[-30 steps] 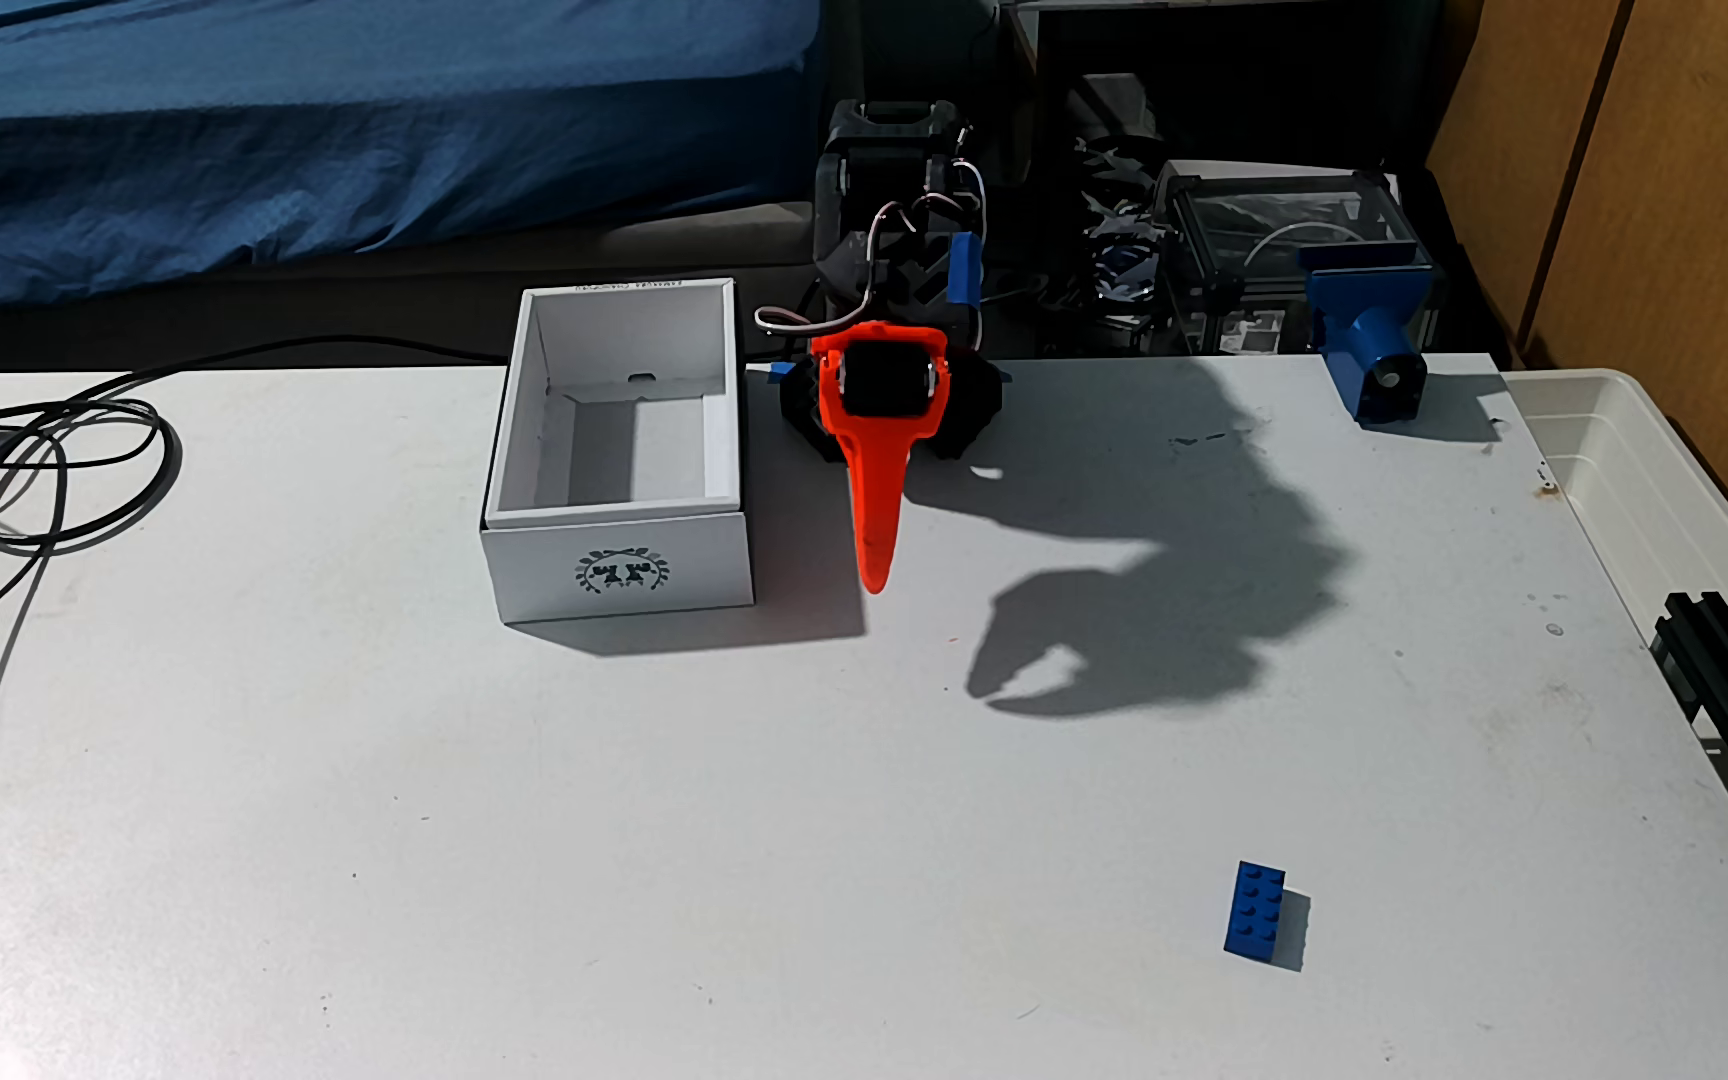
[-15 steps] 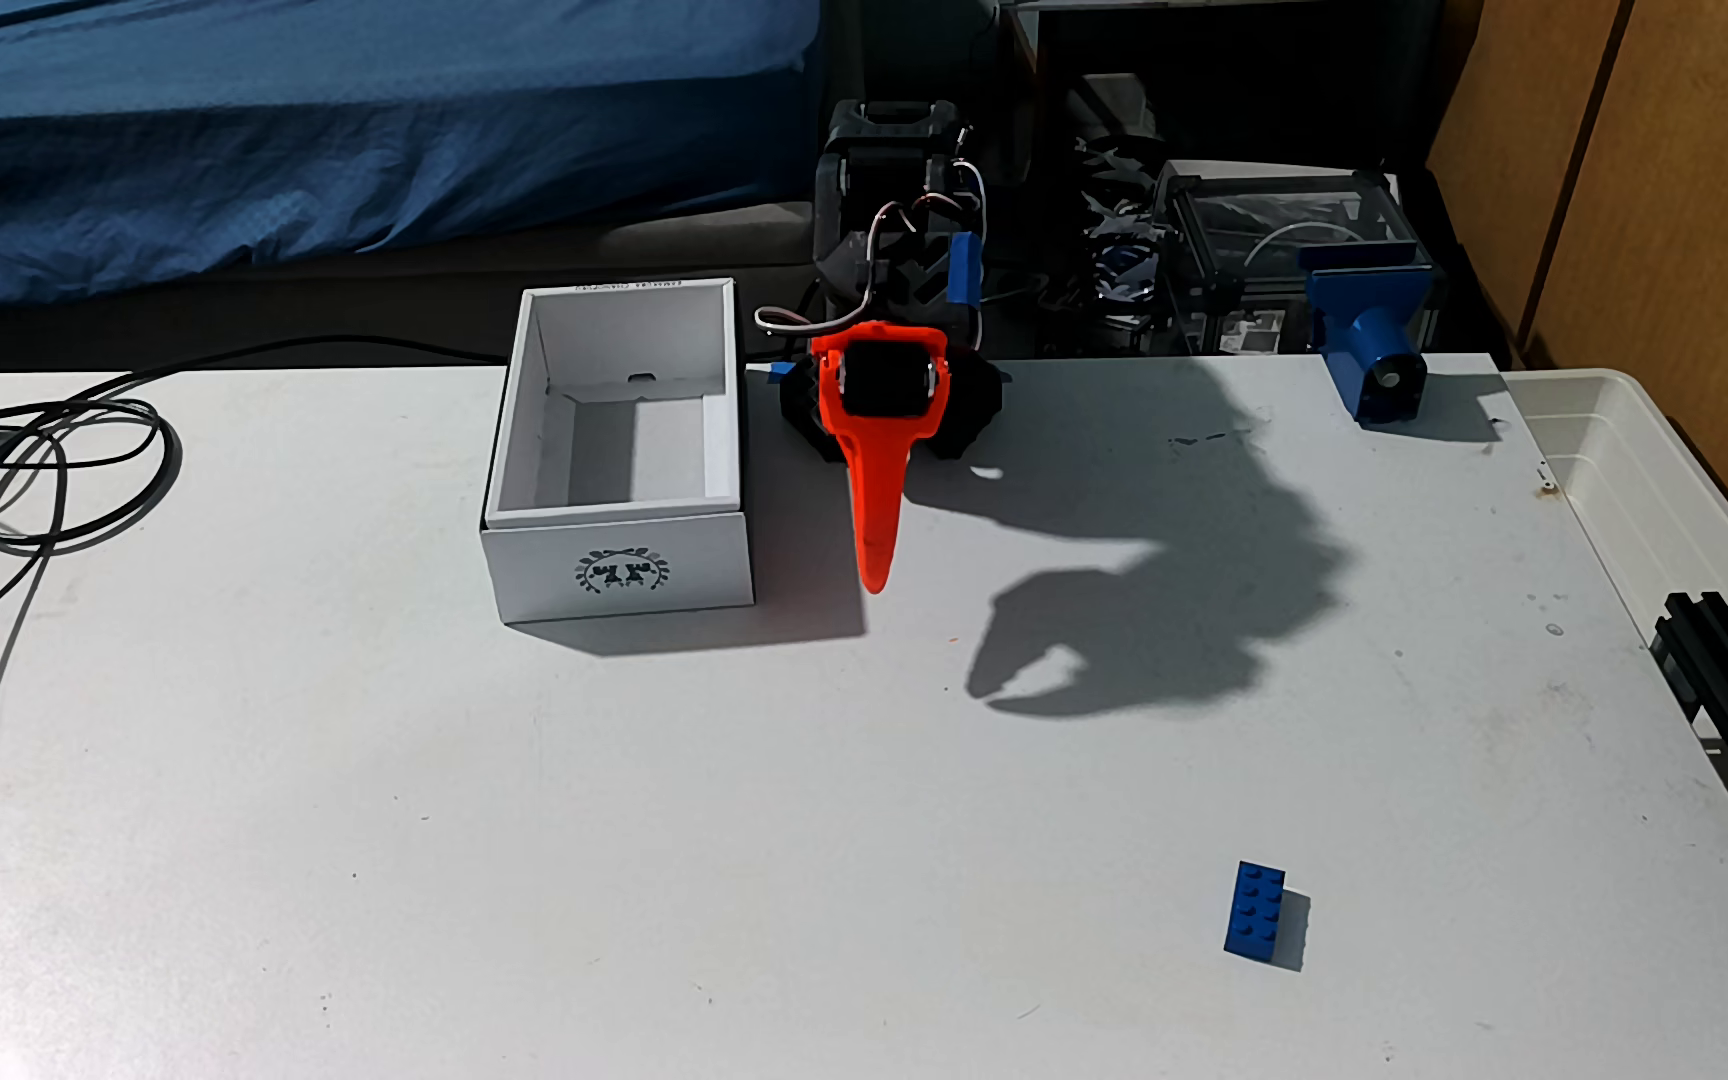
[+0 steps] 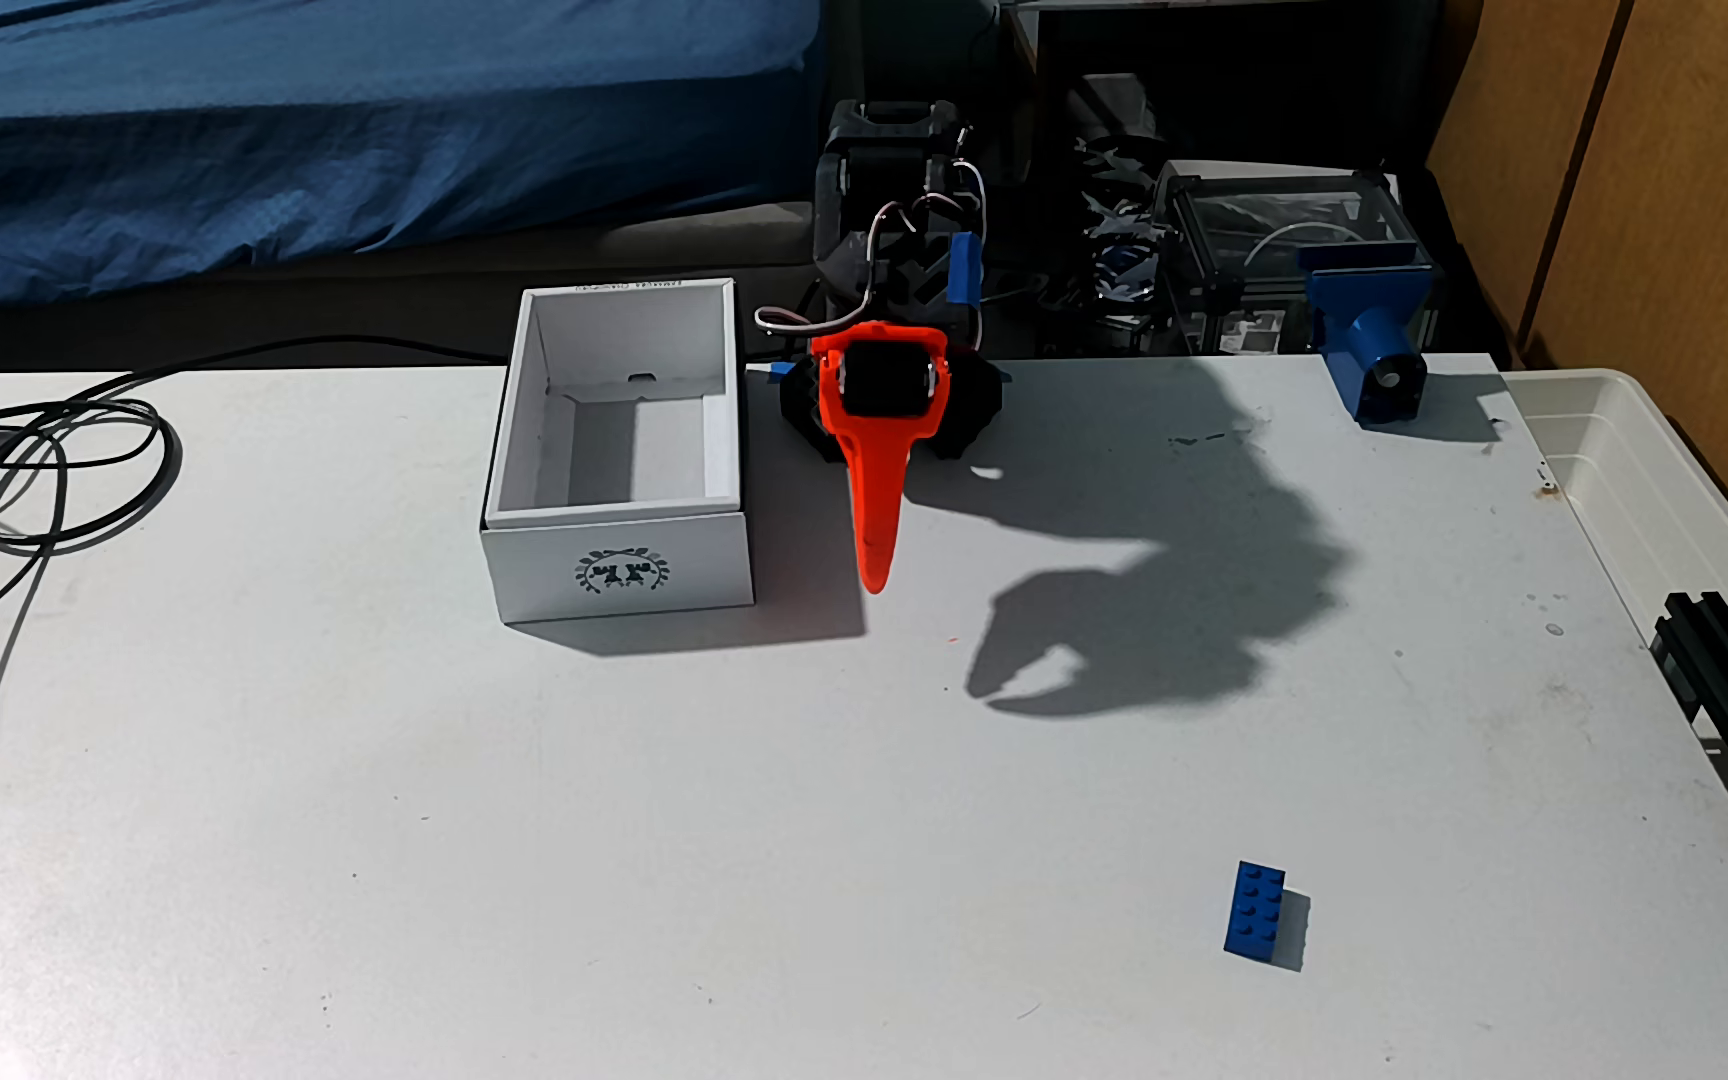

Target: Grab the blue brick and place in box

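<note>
The brick (image 3: pixel 1256 909) is seen lying flat on the table (image 3: pixel 527 831), studs up, at the near right, well apart from the box (image 3: pixel 619 566) at the far middle-left. The gripper (image 3: pixel 875 582) hangs just right of the box, pointed down towards the table, nothing held in it. Only one orange finger is seen edge-on, so whether the jaws are parted cannot be told from the arm itself; they are in fact shut.

The brick is judged light, rigid and smooth-sided, not fragile, though it may be pushed along the table or squirted out if pinched off-centre. It is best taken across its two long sides, at mid-length, from above. The box is open-topped and looks empty.
</note>
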